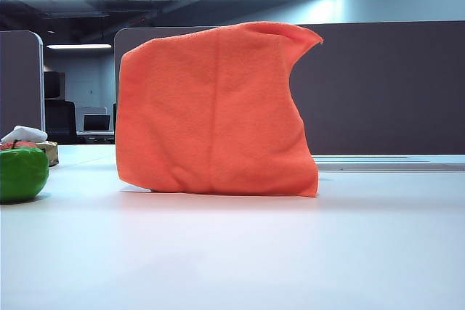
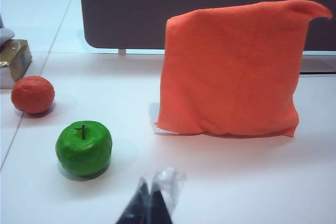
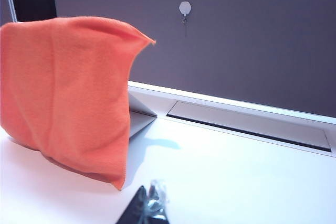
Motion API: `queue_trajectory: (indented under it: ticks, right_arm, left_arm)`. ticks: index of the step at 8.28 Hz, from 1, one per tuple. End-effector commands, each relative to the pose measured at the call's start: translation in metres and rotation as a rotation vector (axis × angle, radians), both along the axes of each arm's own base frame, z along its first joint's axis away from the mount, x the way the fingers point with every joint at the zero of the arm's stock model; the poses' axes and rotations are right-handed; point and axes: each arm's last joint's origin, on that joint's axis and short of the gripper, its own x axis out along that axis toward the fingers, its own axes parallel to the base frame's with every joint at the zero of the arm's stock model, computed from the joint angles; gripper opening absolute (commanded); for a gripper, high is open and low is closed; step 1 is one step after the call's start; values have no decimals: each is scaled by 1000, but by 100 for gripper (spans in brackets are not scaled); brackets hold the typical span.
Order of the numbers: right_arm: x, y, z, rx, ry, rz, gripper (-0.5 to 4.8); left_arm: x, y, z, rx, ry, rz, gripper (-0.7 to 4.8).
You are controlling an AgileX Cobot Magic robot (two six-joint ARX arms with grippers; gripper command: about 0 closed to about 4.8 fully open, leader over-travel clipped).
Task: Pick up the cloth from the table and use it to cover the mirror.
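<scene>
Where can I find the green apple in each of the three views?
Exterior view: green apple at far left edge, left of the orange cloth.
Left wrist view: apple lower left, left of the cloth.
Right wrist view: not in it.
Shared landmark: the cloth.

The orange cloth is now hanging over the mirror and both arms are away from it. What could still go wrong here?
1. The cloth hangs unevenly, one top corner poking up, so it might slip off.
2. The mirror's side shows in the right wrist view, so coverage may be incomplete.
3. Both the left gripper and right gripper are shut, so neither can catch it.
</scene>
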Motion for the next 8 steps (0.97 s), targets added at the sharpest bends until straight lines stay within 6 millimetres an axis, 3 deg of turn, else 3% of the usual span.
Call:
queue_trajectory:
  ticks: [1,2,3,4,5,6,8]
  right_arm:
    - [9,3,-15,29,-71,0,-3]
    - [11,4,-20,32,-80,-1,-3]
    - [18,6,-40,98,-123,1,-3]
    - [21,3,-45,118,-124,-125,-3]
    - [21,3,-45,109,-125,-128,-3]
    - [22,3,-51,9,-85,-137,-3]
    - [22,3,-52,6,-78,-136,-3]
  left_arm:
    - [5,-2,-2,-76,-3,-22,-6]
    - [7,-3,-5,-103,-2,-31,-6]
    - [19,-8,-18,-154,-16,-65,-6]
    - [37,-14,-48,-150,-10,-65,-6]
    - [39,-14,-53,-146,2,-64,-6]
    - [51,-18,-82,-115,12,-88,-6]
    - [53,-19,-89,-110,15,-87,-6]
